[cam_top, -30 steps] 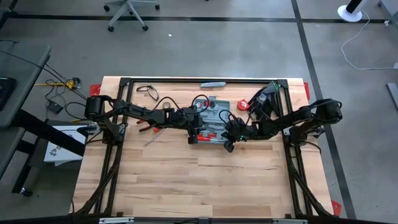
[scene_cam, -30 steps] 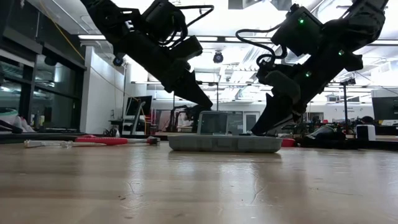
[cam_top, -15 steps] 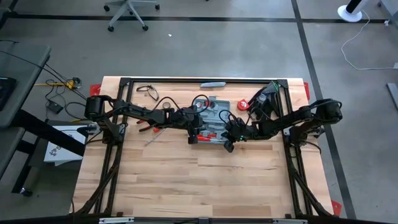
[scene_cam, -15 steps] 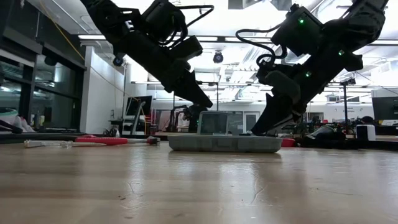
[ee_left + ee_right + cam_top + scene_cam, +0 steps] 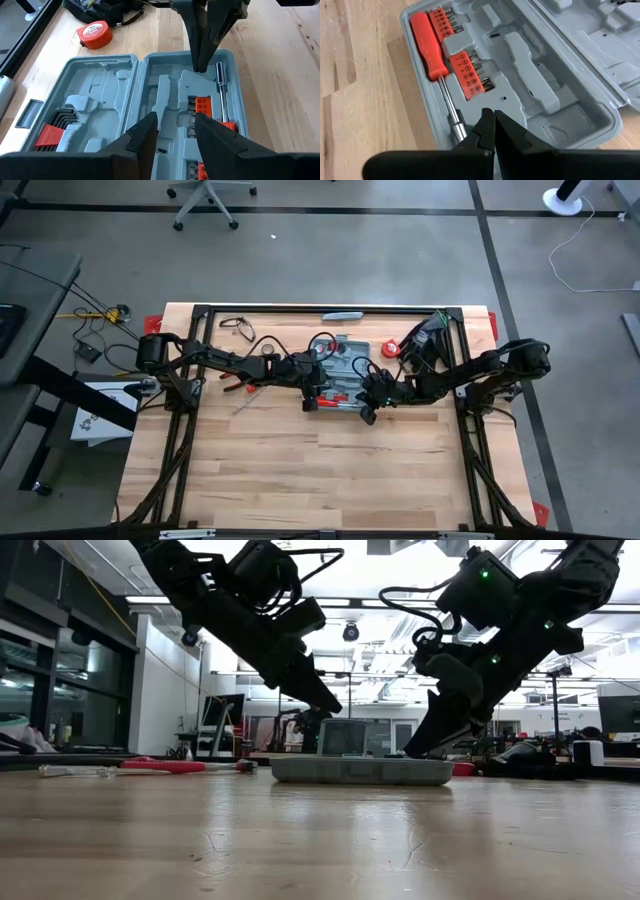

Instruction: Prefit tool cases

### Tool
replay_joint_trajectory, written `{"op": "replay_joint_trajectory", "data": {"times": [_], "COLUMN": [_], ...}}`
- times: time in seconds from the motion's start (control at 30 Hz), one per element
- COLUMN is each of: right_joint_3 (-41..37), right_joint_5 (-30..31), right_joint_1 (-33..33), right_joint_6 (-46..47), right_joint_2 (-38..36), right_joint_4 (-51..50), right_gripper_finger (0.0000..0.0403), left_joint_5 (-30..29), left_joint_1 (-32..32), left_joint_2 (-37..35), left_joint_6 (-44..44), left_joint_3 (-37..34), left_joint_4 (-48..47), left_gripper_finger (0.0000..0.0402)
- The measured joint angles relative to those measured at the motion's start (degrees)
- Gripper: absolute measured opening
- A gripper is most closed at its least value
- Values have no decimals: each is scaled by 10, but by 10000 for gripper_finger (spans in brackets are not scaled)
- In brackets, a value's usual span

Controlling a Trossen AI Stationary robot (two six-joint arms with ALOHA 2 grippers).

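The tool case (image 5: 340, 372) lies open and flat near the middle of the worktop (image 5: 300, 470), toward its far edge. Inside its moulded grey tray sit a red-handled screwdriver (image 5: 431, 46) along one wall and red bit holders (image 5: 467, 75) beside it. The right hand (image 5: 493, 131) hovers just over the tray's end, its fingers pressed together and holding nothing. The left hand (image 5: 171, 131) hangs over the case's opposite end, fingers apart and empty. A red tape measure (image 5: 93, 34) rests just beyond the case.
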Motion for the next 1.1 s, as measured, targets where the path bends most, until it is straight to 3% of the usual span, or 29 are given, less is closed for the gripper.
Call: {"op": "replay_joint_trajectory", "data": {"times": [0.33, 0.63, 1.1], "right_joint_3": [0, 0, 0], "right_joint_5": [0, 0, 0], "right_joint_1": [0, 0, 0], "right_joint_6": [0, 2, 4], "right_joint_2": [0, 0, 0], "right_joint_4": [0, 0, 5], "right_gripper_finger": [0, 0, 0], "left_joint_5": [1, 3, 2], "left_joint_1": [0, -4, -4], "left_joint_2": [0, 0, -1], "left_joint_6": [-2, -99, -115], "left_joint_3": [0, 0, 1], "left_joint_4": [3, 22, 13], "left_gripper_finger": [126, 126, 126]}}
